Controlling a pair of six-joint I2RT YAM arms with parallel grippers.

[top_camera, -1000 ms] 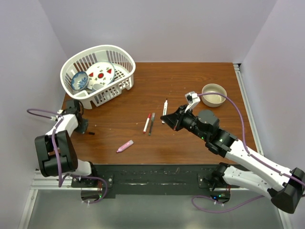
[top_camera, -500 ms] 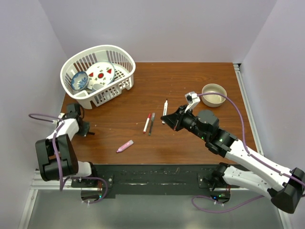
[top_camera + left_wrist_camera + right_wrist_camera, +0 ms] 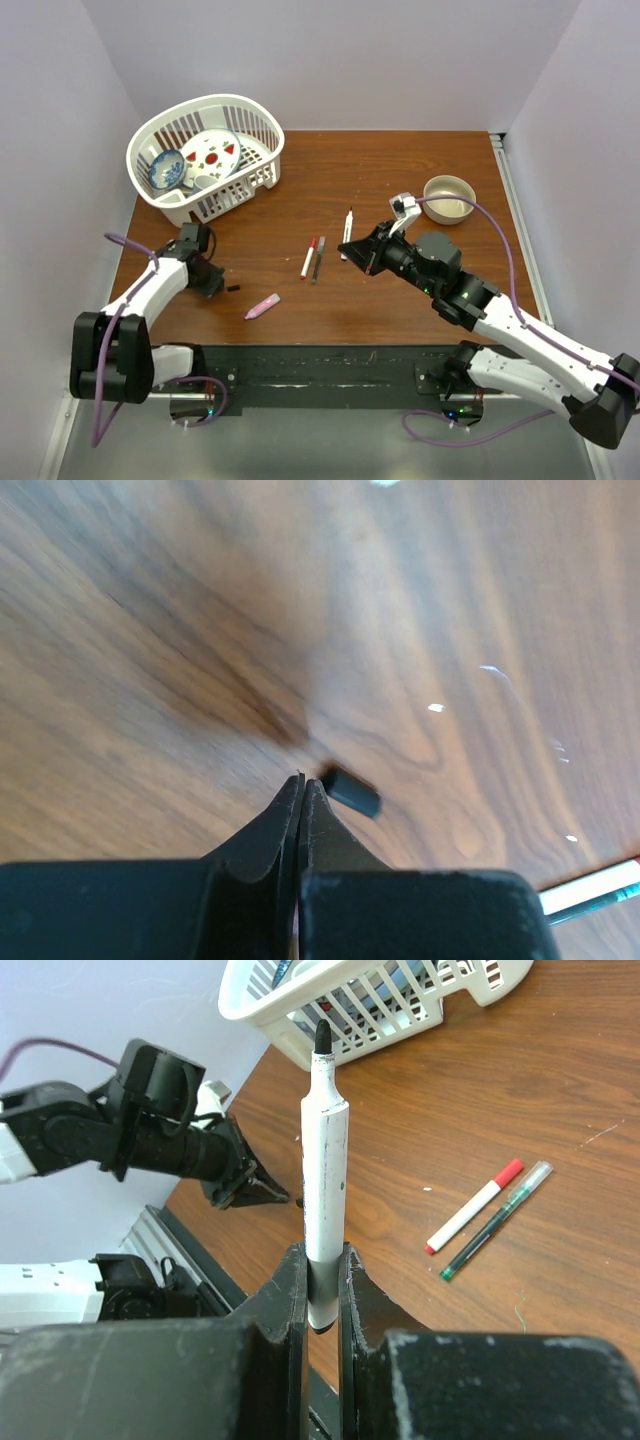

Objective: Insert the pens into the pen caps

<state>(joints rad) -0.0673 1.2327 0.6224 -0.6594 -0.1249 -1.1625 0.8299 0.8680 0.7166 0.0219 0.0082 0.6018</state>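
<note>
My right gripper (image 3: 322, 1260) is shut on the lower end of a white pen with a black tip (image 3: 325, 1150), holding it up above the table's middle (image 3: 347, 225). A white pen with a red end (image 3: 309, 257) and a slim dark pen (image 3: 319, 259) lie side by side left of it. Nearer the front lies a short pink marker (image 3: 262, 306). My left gripper (image 3: 302, 778) is shut and empty, low over the wood. A small black pen cap (image 3: 350, 791) lies on the table just right of its tips (image 3: 233, 289).
A white slatted basket (image 3: 240, 190) with dishes stands at the back left. A beige bowl (image 3: 449, 198) sits at the back right, behind my right arm. The black base rail (image 3: 320, 365) runs along the near edge.
My left arm has swung from the table's left edge rightward toward the middle, and the black cap now lies further right. The right arm and its pen have not moved.
</note>
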